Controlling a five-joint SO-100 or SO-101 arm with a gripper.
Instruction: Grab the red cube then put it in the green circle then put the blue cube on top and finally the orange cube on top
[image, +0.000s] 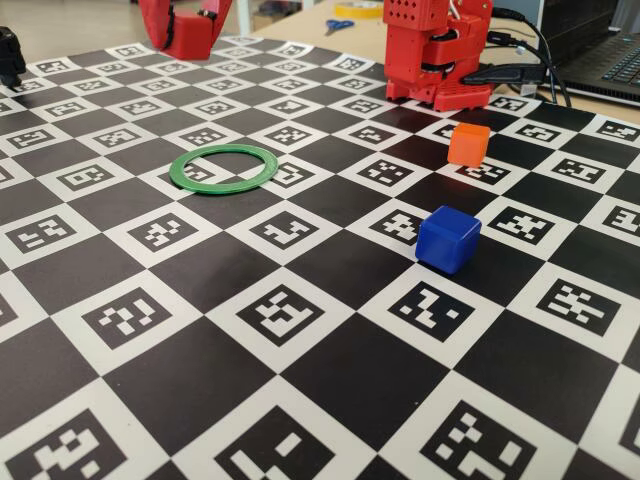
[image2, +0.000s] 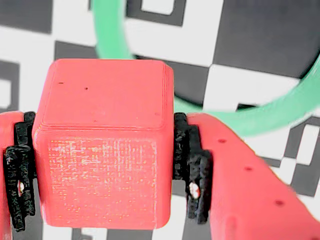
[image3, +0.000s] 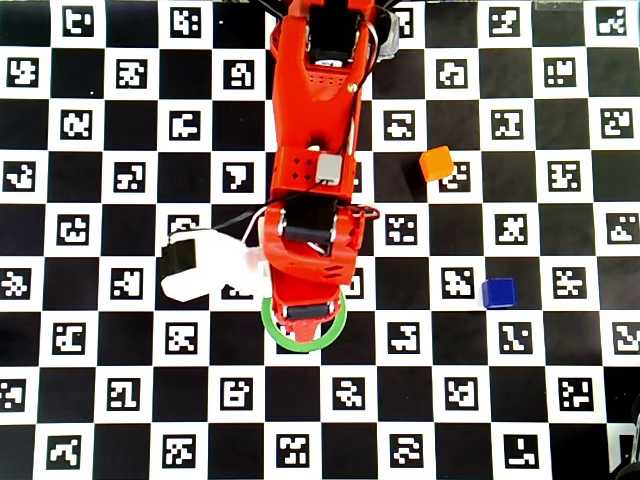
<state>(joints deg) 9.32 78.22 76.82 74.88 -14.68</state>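
In the overhead view the red arm (image3: 318, 120) reaches straight down the picture from its base at the top edge, its links stacked in one line, with a white-and-black camera block sticking out to the picture's left at the wrist. The hand (image3: 305, 312) points downward at the far end of that reach. In the wrist view the hand (image2: 104, 165) is clamped on the red cube (image2: 102, 145): the two red fingers (image2: 240, 185) flank it on either side, and their black ribbed pads (image2: 192, 167) press flat against its opposite faces. In the fixed view the base (image: 430, 50) stands at the tabletop's far edge, and the hand (image: 185, 35) hangs at the top of the picture, clear of the tabletop.
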